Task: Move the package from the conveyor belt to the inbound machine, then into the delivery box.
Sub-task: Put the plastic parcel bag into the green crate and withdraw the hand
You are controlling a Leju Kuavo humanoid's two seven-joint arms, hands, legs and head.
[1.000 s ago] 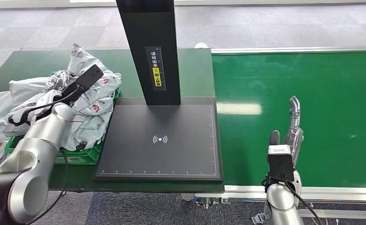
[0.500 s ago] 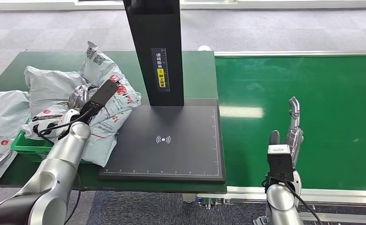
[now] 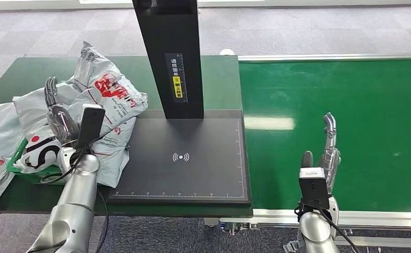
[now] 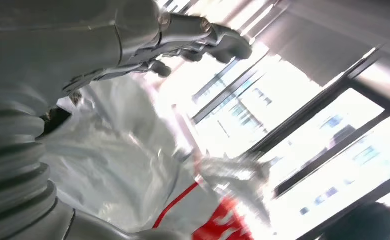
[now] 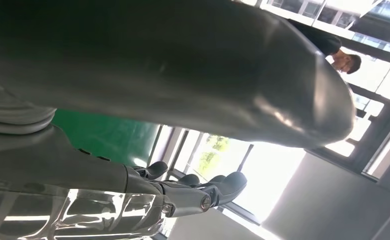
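Left hand (image 3: 56, 113) raised, fingers spread, beside packages (image 3: 106, 95) piled in the green box (image 3: 19, 158).

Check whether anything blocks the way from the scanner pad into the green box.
Yes. The pile of packages overfills the box and spills onto the left edge of the pad. The left robot hand stands raised against the pile, holding nothing.
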